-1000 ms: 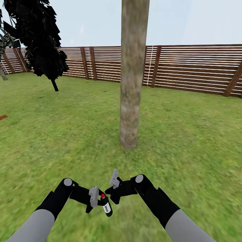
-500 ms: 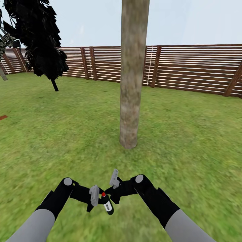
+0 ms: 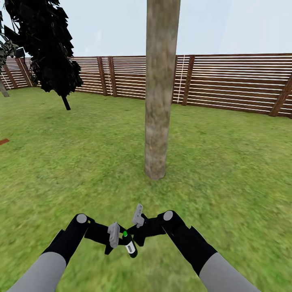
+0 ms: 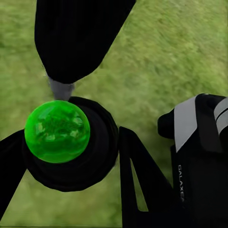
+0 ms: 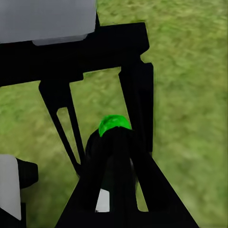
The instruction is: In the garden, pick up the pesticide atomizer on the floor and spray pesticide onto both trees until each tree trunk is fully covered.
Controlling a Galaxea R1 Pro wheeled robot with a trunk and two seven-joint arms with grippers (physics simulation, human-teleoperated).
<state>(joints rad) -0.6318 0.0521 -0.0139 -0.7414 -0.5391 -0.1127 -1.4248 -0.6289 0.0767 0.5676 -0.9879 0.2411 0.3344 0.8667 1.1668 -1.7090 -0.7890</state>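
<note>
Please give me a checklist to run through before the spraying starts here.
1. Pesticide atomizer held by the left end effector: ok.
2. Atomizer's dot green: ok.
3. Tree trunk ahead, lawn between unobstructed: ok.
4. Nozzle aimed at the trunk: cannot tell.
5. Right end effector off the atomizer: cannot tell.
6. Pesticide specks on the trunk: not ok, none visible.

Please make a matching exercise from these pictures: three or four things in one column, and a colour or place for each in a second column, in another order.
1. dot on the pesticide atomizer
2. tree trunk
3. fence
4. left gripper

a. brown slats behind the lawn
b. bright green
c. shut on the atomizer
d. mottled grey-brown, upright on the grass

Pairs: 1-b, 2-d, 3-a, 4-c
</note>
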